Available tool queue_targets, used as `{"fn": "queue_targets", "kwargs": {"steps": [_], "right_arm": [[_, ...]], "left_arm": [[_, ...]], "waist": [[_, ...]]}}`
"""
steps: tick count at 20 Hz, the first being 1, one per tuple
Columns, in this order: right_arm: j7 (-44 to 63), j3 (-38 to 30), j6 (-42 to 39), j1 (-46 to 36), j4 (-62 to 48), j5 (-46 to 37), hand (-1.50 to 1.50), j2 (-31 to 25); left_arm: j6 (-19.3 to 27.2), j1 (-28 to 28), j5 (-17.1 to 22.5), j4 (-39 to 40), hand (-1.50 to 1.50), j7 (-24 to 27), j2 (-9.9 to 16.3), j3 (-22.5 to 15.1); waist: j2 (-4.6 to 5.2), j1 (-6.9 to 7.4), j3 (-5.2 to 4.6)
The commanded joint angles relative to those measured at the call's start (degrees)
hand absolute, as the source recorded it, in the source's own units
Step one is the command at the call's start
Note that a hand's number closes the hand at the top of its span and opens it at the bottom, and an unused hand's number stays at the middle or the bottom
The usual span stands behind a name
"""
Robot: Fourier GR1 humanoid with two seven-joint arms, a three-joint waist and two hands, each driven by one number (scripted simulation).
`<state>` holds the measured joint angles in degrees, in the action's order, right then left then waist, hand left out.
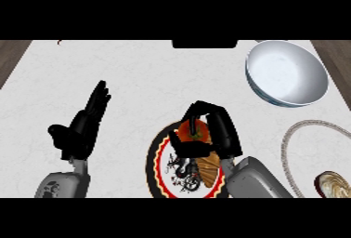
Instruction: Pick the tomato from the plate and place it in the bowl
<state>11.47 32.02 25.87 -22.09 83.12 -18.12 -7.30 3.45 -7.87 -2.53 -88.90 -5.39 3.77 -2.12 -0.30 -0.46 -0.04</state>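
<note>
A red-orange tomato [190,131] sits at the far part of a patterned plate [163,160] with a red and black rim, low in the middle of the head view. My right hand [218,132] is curled round the tomato, fingers arched over its top and thumb below it, hiding part of it. The pale blue-white bowl [286,73] stands at the upper right, well away from the hand, with nothing in it. My left hand [83,125] rests open at the left, fingers straight and pointing away from me.
A second, beige-rimmed plate [293,139] lies at the right edge with a small brown-and-cream round item [334,183] on it. A dark object [204,44] sits at the counter's far edge. Wooden surfaces border the white marble counter at both upper corners.
</note>
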Motion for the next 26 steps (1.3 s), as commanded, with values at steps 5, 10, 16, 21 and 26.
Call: {"fn": "queue_targets", "kwargs": {"steps": [5, 10, 16, 21, 26], "right_arm": [[17.0, -1.9, -0.4, -4.3, 19.3, -14.7, 1.5, -5.3], [33.9, -7.3, -11.2, -14.7, 23.8, -20.9, 1.5, -5.9], [41.0, -15.3, -20.3, -23.6, 23.5, -20.5, 1.5, -5.2], [36.4, -18.8, -17.5, -25.0, 14.0, -24.3, 1.5, -3.9], [31.2, -25.7, -18.8, -29.2, 2.9, -20.1, 1.5, -5.7]], "left_arm": [[-0.8, -1.8, 0.9, 2.6, 0.0, 0.4, 0.6, 1.6], [-1.0, 0.4, 1.2, -2.1, 0.0, -1.0, 0.8, 1.2], [-3.0, 0.7, 1.8, 2.5, 0.0, 2.9, 1.4, 2.1], [0.0, -0.6, -0.7, -0.2, 0.0, -0.1, -1.0, -0.2], [1.1, 1.5, -2.0, -3.2, 0.0, -1.8, -1.9, -1.7]], "waist": [[-0.11, -0.73, -0.05], [-0.13, 0.18, -0.05], [0.2, 0.48, -0.01], [0.27, 0.69, 0.02], [0.39, 1.21, 0.03]]}}
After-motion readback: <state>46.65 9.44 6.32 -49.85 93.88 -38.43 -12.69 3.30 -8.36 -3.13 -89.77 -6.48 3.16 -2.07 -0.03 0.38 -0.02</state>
